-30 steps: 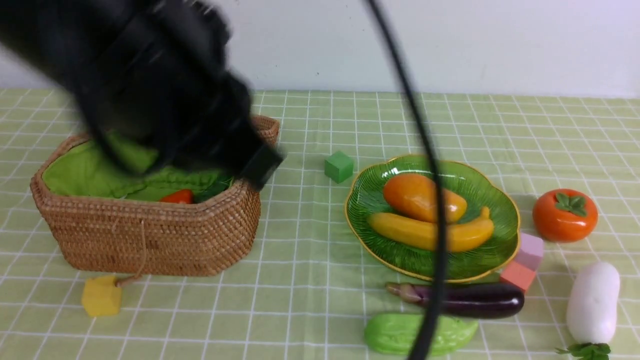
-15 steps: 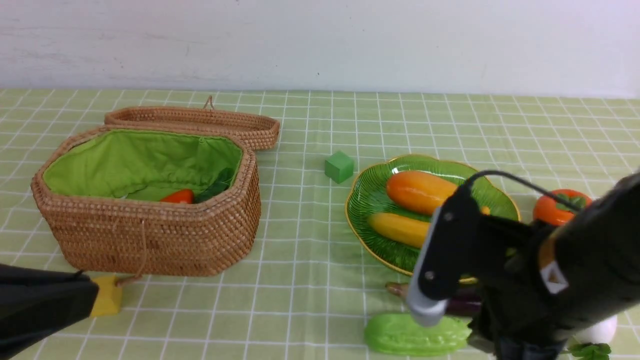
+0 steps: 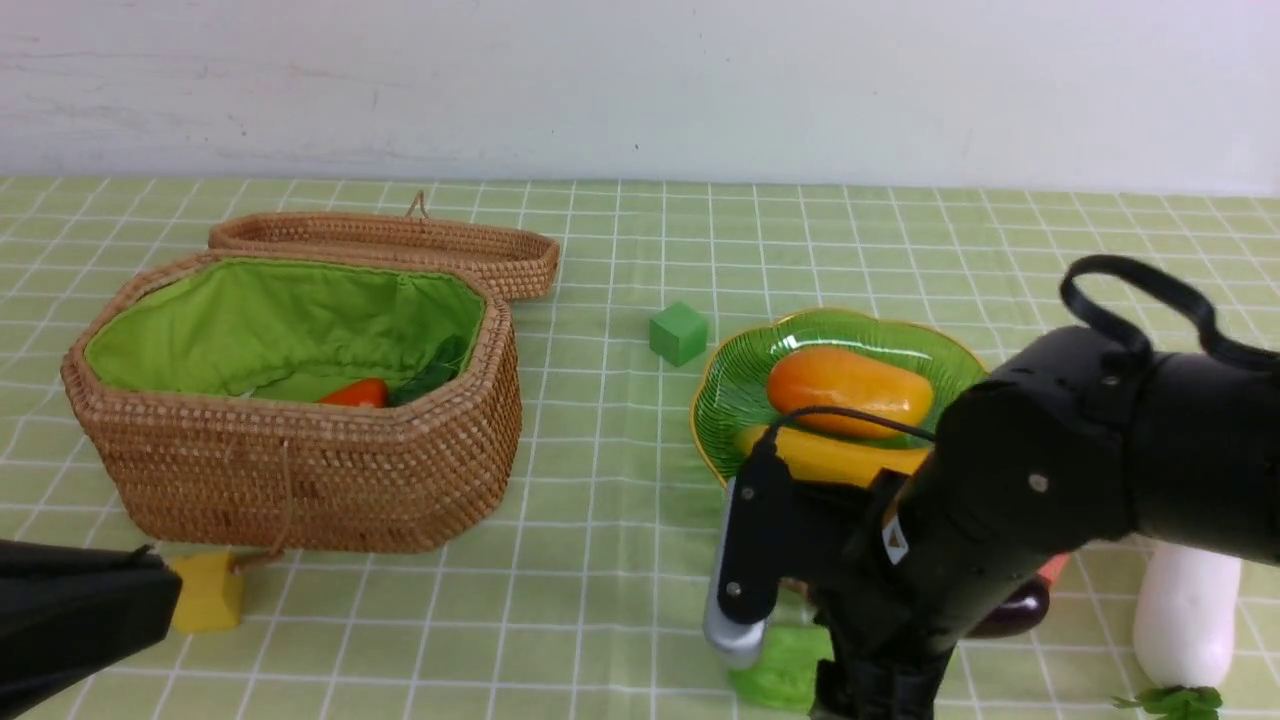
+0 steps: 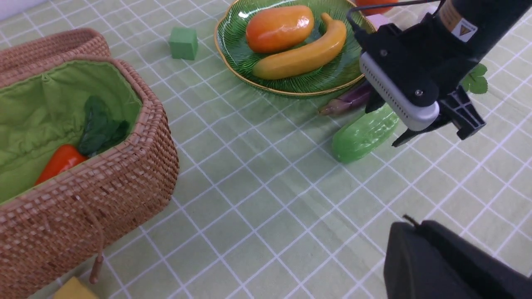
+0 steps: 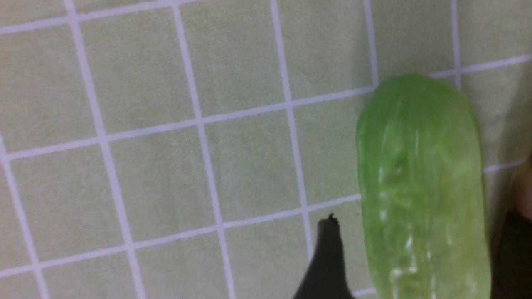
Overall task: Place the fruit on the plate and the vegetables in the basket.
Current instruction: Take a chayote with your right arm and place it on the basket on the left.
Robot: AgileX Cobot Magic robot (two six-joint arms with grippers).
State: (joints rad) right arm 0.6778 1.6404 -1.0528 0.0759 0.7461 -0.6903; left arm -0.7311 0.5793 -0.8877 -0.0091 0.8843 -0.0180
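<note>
One right gripper [image 4: 430, 138], fingers [image 5: 328, 257] spread wide, flanking the gourd [image 5: 419, 187]

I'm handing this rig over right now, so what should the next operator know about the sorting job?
Right hand: open, straddling the gourd on the cloth, not yet closed.
Left hand: away from everything, shut.
Done: carrot in the basket; mango and banana on the plate.
Left: gourd, eggplant and radish to the basket; persimmon, barely visible beyond the plate, onto it.
</note>
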